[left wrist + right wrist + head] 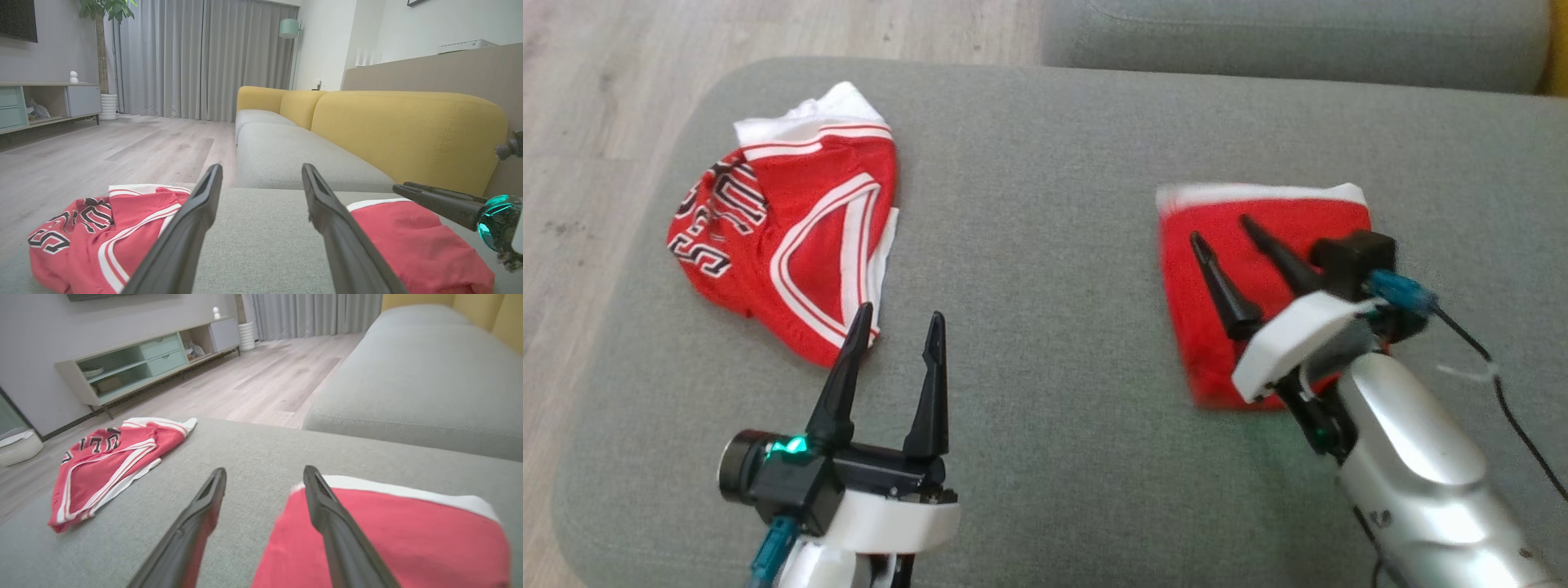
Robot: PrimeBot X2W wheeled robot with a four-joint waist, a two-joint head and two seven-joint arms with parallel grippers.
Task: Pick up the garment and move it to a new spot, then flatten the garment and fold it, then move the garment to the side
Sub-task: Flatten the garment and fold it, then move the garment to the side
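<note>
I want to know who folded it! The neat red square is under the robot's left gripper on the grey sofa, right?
Not the left one. The head view shows the neat red square under the robot's right gripper on the grey sofa.

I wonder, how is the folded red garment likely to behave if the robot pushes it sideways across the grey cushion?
The folded red garment is thin, soft cloth, so it would probably bunch or unfold rather than slide as one piece. The grey cushion looks woven and rough, likely dragging on it.
</note>
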